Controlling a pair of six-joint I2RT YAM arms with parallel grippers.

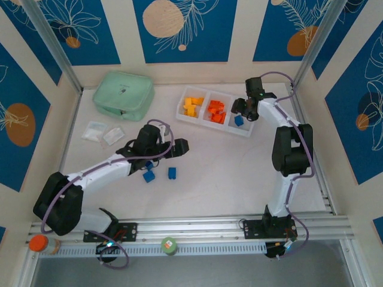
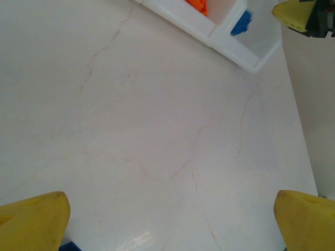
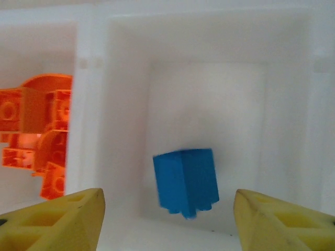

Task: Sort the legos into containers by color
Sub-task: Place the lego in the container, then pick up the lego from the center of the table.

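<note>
Looking blurred, blue lego [image 3: 186, 180] appears between edge-cropped right fingers [image 3: 57, 219].

Looking at a white table [image 1: 227, 173] with thin cracks in it. Seeing a mint green box [image 1: 123, 94] sitting by the far left corner. Finding two small clear bags [image 1: 94, 131] lying just in front of it, near the left edge. Spotting a white tray [image 1: 179, 111] resting toward the far right corner. Noticing blue legos [image 1: 149, 176] lying close together near the middle, well apart from the tray.
</note>
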